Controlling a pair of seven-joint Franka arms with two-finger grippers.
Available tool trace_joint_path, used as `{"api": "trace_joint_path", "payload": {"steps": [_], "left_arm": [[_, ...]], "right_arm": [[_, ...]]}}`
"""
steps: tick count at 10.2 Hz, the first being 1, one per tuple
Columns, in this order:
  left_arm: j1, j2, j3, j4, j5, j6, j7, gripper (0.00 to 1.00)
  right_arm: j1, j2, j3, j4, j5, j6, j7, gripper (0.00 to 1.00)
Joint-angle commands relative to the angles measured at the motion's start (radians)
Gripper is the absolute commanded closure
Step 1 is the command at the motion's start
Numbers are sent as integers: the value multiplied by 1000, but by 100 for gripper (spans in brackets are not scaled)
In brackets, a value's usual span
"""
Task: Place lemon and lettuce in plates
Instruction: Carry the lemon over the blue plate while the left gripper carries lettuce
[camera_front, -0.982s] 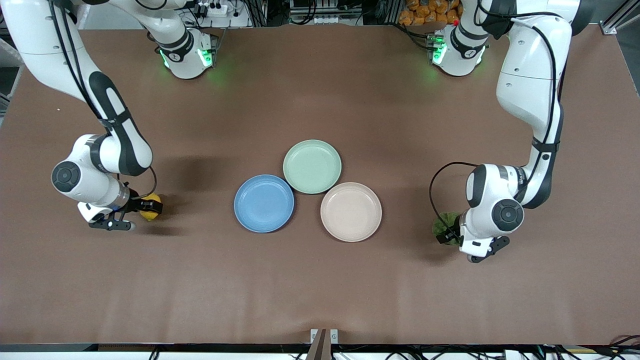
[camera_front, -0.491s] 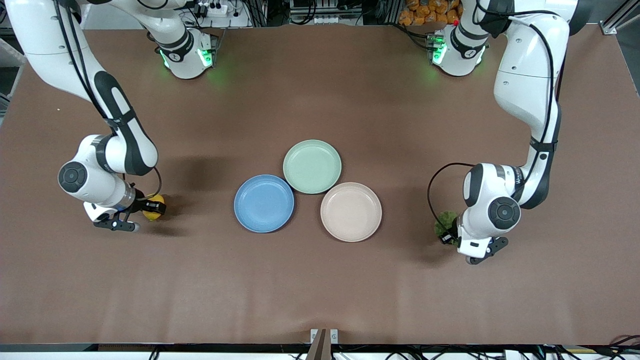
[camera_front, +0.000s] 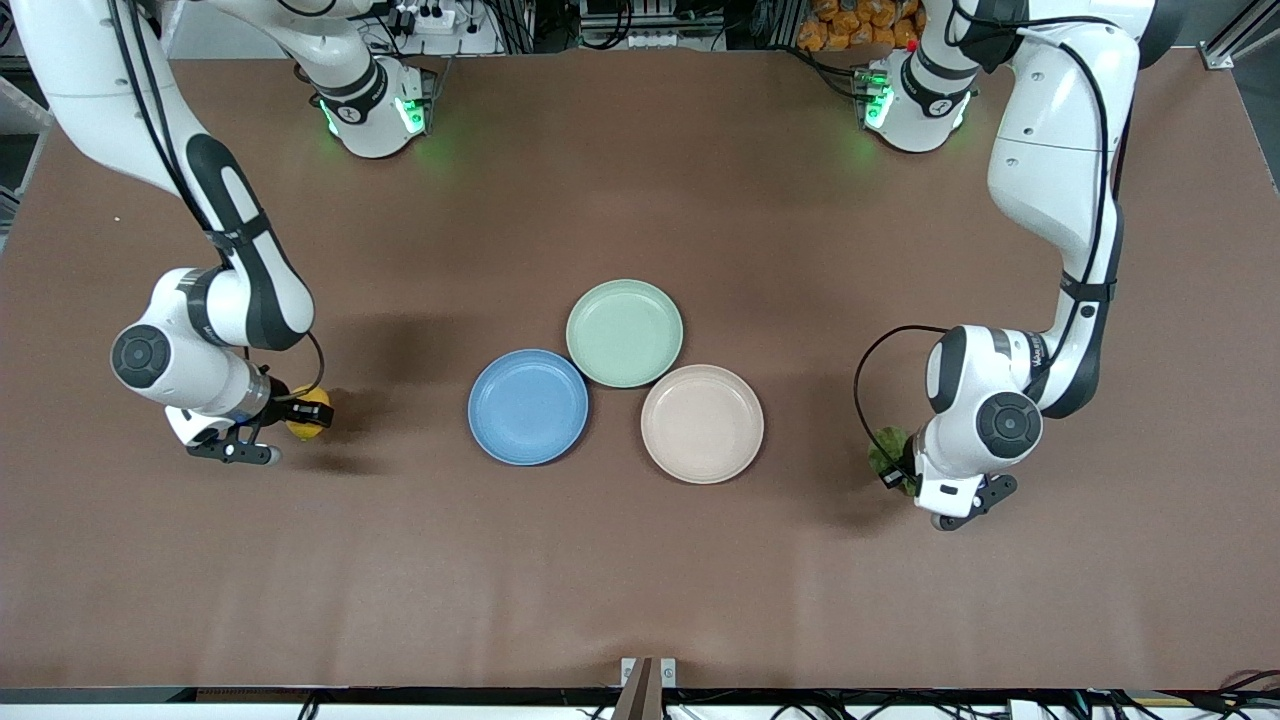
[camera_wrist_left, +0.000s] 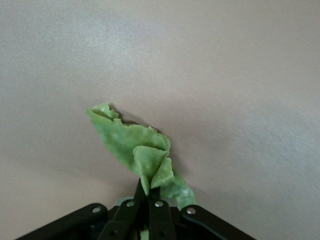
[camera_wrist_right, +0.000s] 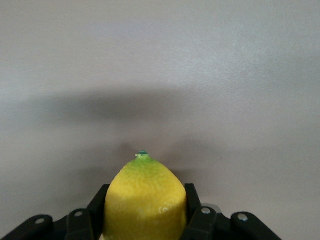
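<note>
Small oval yellow dimpled lemon (camera_wrist_right: 144, 200): firm, rollable; pinched across middle by right pincer (camera_wrist_right: 145, 212), just above tabletop (camera_front: 640, 560).
Wrinkly green lettuce leaf (camera_wrist_left: 135, 147): limp, light; edge nipped by left pincer (camera_wrist_left: 145, 200).

Bright, even overhead light; soft arm shadows on the table (camera_front: 640, 580); wrist views slightly hazy

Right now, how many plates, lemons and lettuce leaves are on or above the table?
Plates: 3: blue plate, mint-green plate, beige-pink plate
Lemons: 1: the lemon, in the right gripper
Lettuce leaves: 1: the lettuce, in the left gripper
Total: 5
</note>
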Motion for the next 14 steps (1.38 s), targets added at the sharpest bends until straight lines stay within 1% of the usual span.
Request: {"api": "trace_joint_path", "payload": {"steps": [1, 2, 3, 4, 6, 7, 9, 12, 14], "left_arm": [[-30, -67, 8, -7, 27, -74, -77, 100], [-51, -78, 6, -5, 26, -83, -107, 100], [-65, -90, 6, -4, 26, -88, -132, 100], [-77, -104, 5, -4, 21, -88, -140, 100], [-122, -121, 3, 1, 19, -88, -184, 100], [-149, -131, 3, 1, 12, -88, -197, 100], [-215, -131, -2, 6, -36, -85, -249, 100], [-293, -122, -9, 44, -39, -79, -370, 100], [-343, -112, -9, 44, -40, -31, -398, 100]], "right_arm": [[63, -75, -3, 1, 15, -76, 74, 98], [102, -78, -5, 1, 16, -81, 85, 100], [138, -78, -5, 1, 18, -82, 126, 100], [174, -78, -3, 4, 38, -82, 157, 100], [258, -69, -7, 28, 166, -82, 183, 100], [292, -61, -5, 48, 180, -82, 225, 100], [373, -37, -5, 79, 180, -81, 301, 100], [477, 51, -11, 148, 177, -63, 381, 100], [495, 104, -20, 192, 176, -43, 400, 100]]}}
